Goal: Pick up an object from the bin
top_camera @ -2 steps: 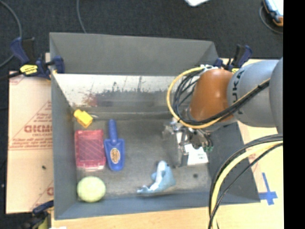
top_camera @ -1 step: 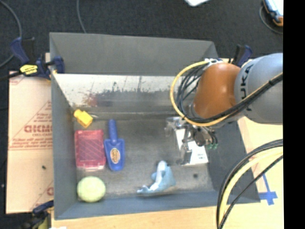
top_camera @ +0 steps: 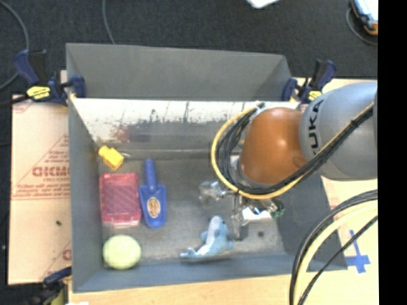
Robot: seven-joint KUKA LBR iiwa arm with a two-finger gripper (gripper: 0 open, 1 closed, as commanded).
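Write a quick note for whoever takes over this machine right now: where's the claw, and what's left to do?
The claw is low in the right half of the bin, beside the pale blue toy at the near wall; its grip can't be made out.
On the left lie a pink block, blue scoop, yellow piece and green ball.
Done: nothing visibly lifted. Left: grasp one thing and raise it.
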